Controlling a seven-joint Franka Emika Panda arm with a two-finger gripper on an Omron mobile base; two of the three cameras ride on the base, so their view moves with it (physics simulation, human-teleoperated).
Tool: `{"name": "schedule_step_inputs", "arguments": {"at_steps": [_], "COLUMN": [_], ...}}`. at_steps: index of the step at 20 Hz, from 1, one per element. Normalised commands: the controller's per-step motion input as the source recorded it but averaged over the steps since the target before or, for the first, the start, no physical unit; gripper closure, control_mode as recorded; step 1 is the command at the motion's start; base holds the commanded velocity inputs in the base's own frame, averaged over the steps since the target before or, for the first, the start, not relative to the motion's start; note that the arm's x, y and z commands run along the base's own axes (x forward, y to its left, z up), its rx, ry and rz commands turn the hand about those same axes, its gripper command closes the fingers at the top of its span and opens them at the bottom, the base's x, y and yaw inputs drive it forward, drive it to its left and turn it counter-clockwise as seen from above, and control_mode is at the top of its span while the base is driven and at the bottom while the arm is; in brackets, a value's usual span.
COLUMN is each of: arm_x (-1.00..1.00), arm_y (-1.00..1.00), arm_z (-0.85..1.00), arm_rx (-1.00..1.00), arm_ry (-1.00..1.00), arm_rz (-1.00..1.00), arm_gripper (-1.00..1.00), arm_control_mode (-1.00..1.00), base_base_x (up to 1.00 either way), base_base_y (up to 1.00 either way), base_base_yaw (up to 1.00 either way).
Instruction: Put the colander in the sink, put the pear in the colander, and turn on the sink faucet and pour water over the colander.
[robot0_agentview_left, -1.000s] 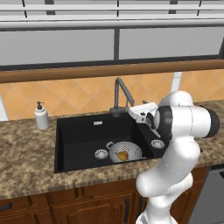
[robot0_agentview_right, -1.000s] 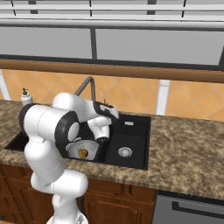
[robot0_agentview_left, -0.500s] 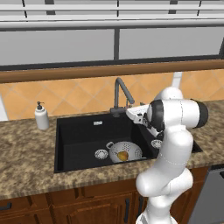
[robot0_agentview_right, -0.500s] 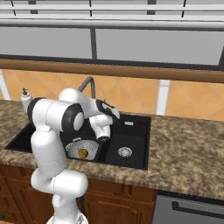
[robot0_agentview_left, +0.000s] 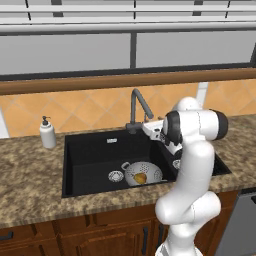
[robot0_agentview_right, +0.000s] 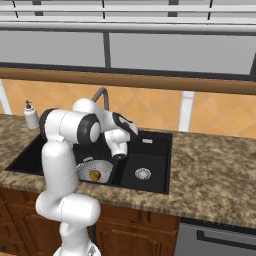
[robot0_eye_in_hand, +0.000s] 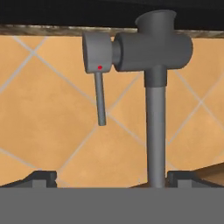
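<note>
We can see the colander (robot0_agentview_left: 143, 172) sitting in the wide part of the black sink (robot0_agentview_left: 90, 155), next to the round drain. The little yellow pear (robot0_agentview_left: 140, 177) lies inside the colander. So we think the first two jobs are done.

What is left is the water. The tap (robot0_agentview_left: 136, 107) stands at the back of the sink, and we see no water coming out of it. Our hand (robot0_agentview_left: 152, 131) is up close to the bottom of the tap. In the hand view the tap's lever (robot0_eye_in_hand: 100, 98) hangs just ahead of us, and nothing is touching it.

The fingers (robot0_eye_in_hand: 40, 178) look spread wide, one tip at each side of the tap's stem, and they hold nothing.

We think the next job is to push the lever, so the water runs over the colander.
</note>
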Motion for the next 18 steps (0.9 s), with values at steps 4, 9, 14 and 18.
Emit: {"name": "schedule_step_inputs", "arguments": {"at_steps": [4,9,14,18], "arm_x": [0.46,0.48,0.49,0.45], "arm_y": [0.0,0.0,0.0,0.0], "arm_z": [-0.07,-0.22,-0.32,-0.31], "arm_rx": [0.0,0.0,0.0,0.0], "arm_ry": [0.02,0.04,0.05,0.03], "arm_rz": [-0.03,-0.03,-0.02,-0.02], "arm_gripper": [-1.0,-1.0,-1.0,-1.0], "arm_control_mode": [-1.0,-1.0,-1.0,-1.0], "base_base_x": [0.0,0.0,0.0,0.0], "base_base_y": [0.0,0.0,0.0,0.0], "base_base_yaw": [0.0,0.0,0.0,0.0]}}
